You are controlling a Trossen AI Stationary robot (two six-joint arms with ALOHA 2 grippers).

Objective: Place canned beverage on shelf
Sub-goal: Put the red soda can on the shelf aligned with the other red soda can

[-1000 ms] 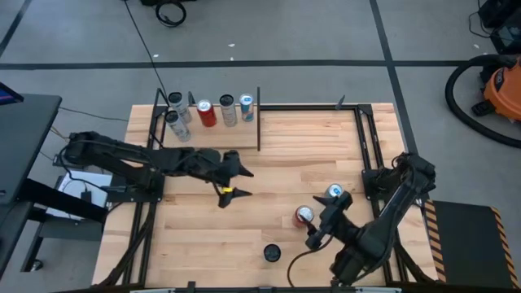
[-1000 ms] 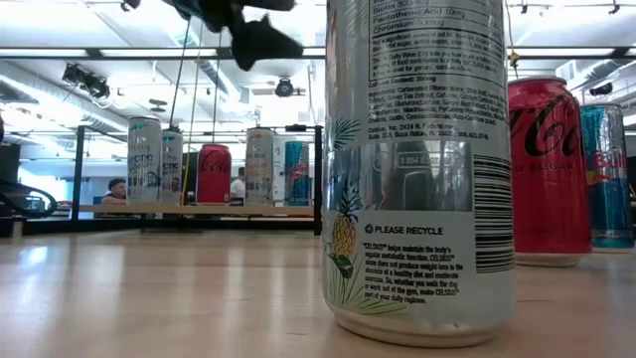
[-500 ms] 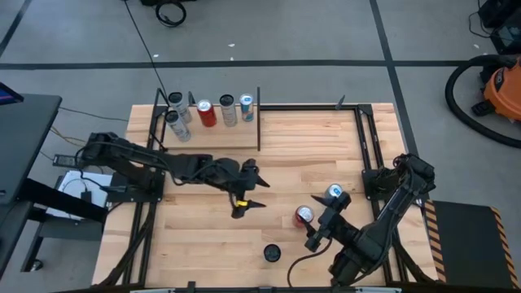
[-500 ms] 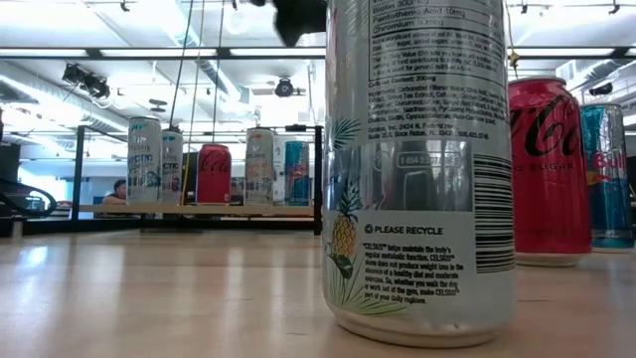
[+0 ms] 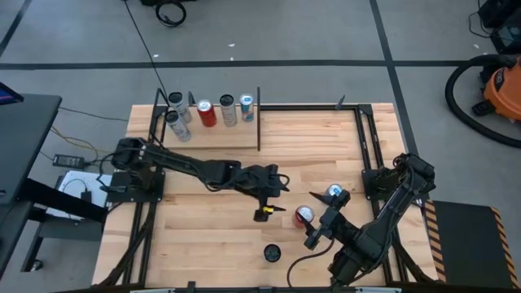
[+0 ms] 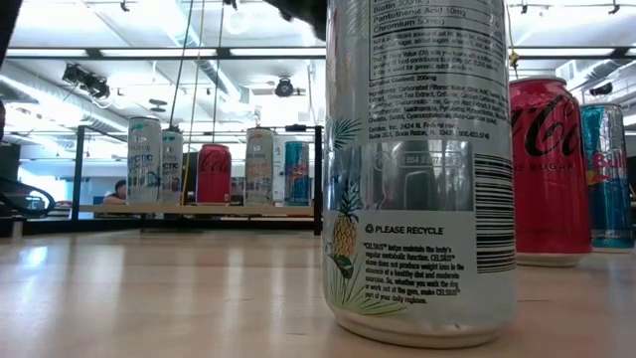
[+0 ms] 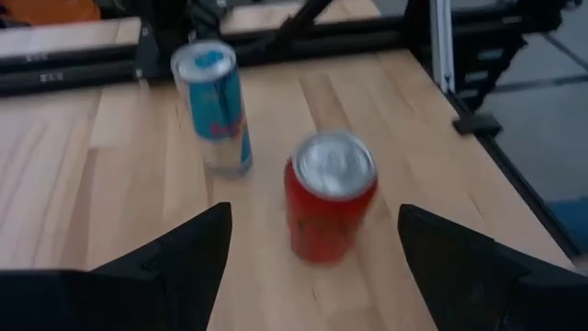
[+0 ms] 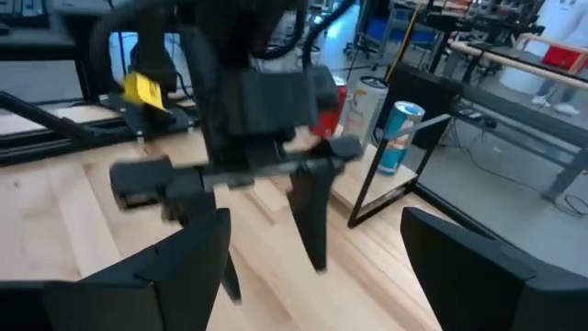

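Five cans are standing on the shelf [image 5: 213, 137] at the far left of the tabletop [image 5: 203, 236]: two silver ones by its left uprights, then a red can [image 5: 206, 113], a silver one and a blue-topped one toward its right end. Three more are sitting loose on the tabletop — a red can [image 5: 304, 216] and a blue can [image 5: 334, 194] near the right side, with a pale pineapple-print can [image 5: 272, 253] near the front edge, filling much of the low view.

Reaching out from the left, the left arm is stretching across the middle of the tabletop, and the left pincer [image 5: 269, 209] is hanging just beside the red can, on its left, not touching it. Its fingers [image 7: 188, 255] are standing spread and are holding nothing; in the left wrist view the red can [image 7: 329, 195] is showing between them, farther ahead, with the blue can [image 7: 214, 108] behind it.

Resting near the front right of the tabletop, the right arm is pointing the right pincer [image 5: 314, 236] toward the left arm — its fingers [image 8: 175, 262] are likewise apart and empty. The right wrist view is showing the left pincer [image 8: 276, 234] in front of it.
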